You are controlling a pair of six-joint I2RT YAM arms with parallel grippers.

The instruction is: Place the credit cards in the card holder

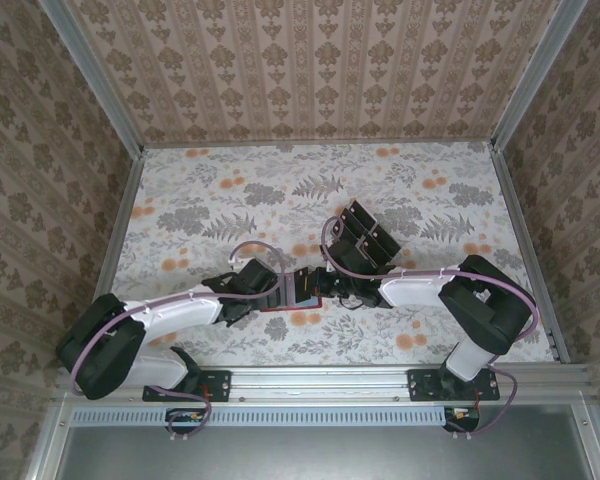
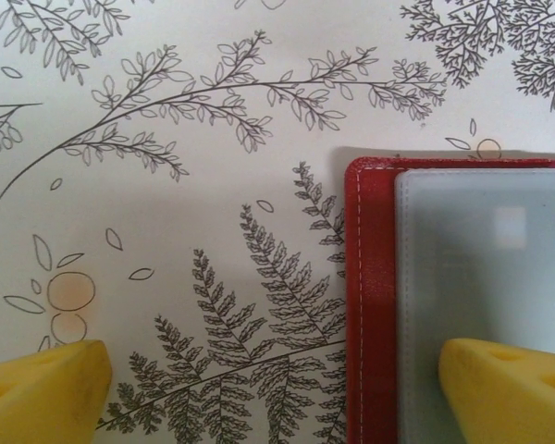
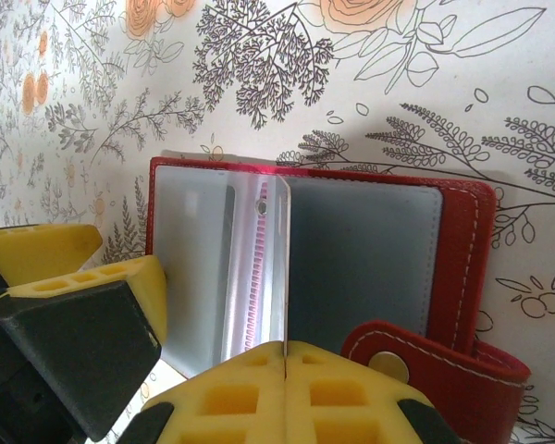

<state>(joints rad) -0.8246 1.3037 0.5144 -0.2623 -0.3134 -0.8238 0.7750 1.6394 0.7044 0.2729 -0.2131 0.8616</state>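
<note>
Prep: we are pinching a card holder (image 3: 462, 222) leaf in right claw (image 3: 285, 351), left claw (image 2: 277, 393) released, likely needing credit cards (image 1: 363, 218) next.

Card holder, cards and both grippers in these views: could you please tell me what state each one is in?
card holder: lying open, snap tab undone.
sleeve page: standing upright, pinched at its edge.
credit cards: outside the holder, grouped beyond it.
left gripper: jaws open, straddling the holder's edge.
right gripper: jaws shut on the sleeve page.
</note>
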